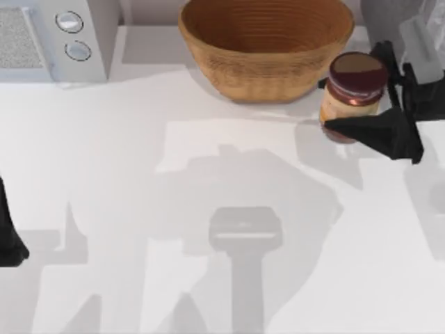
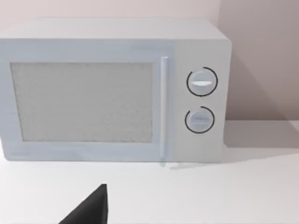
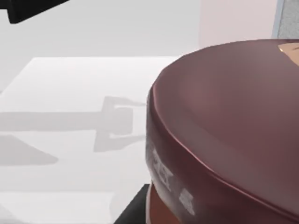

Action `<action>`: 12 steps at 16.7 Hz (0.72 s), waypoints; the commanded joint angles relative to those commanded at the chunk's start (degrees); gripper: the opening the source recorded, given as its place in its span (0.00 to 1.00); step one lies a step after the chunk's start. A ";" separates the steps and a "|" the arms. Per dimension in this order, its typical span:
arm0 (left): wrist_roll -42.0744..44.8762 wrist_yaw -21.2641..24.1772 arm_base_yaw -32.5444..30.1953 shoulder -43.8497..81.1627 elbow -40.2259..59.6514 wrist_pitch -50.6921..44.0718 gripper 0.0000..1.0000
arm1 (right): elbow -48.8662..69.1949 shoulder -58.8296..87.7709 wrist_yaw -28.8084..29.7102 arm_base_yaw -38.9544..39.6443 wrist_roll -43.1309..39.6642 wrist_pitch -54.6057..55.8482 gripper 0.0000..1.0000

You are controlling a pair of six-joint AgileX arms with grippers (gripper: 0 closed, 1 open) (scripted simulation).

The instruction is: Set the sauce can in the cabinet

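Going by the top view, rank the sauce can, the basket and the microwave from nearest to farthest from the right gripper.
Measured from the right gripper, at the table's right edge:
1. The sauce can, between the fingers, at the far right.
2. The basket, just left of the can, at the back centre.
3. The microwave, in the back left corner, across the table.
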 joint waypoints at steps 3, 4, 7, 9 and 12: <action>0.00 0.00 0.00 0.00 0.00 0.00 1.00 | 0.01 -0.06 0.01 0.00 0.00 -0.06 0.00; 0.00 0.00 0.00 0.00 0.00 0.00 1.00 | -0.08 0.14 -0.04 -0.02 0.07 0.16 0.00; 0.00 0.00 0.00 0.00 0.00 0.00 1.00 | -1.07 -1.31 1.28 -0.12 0.68 0.12 0.00; 0.00 0.00 0.00 0.00 0.00 0.00 1.00 | -3.34 -5.10 4.33 -0.38 2.14 0.03 0.00; 0.00 0.00 0.00 0.00 0.00 0.00 1.00 | -8.74 -15.38 11.71 -1.00 5.76 -0.27 0.00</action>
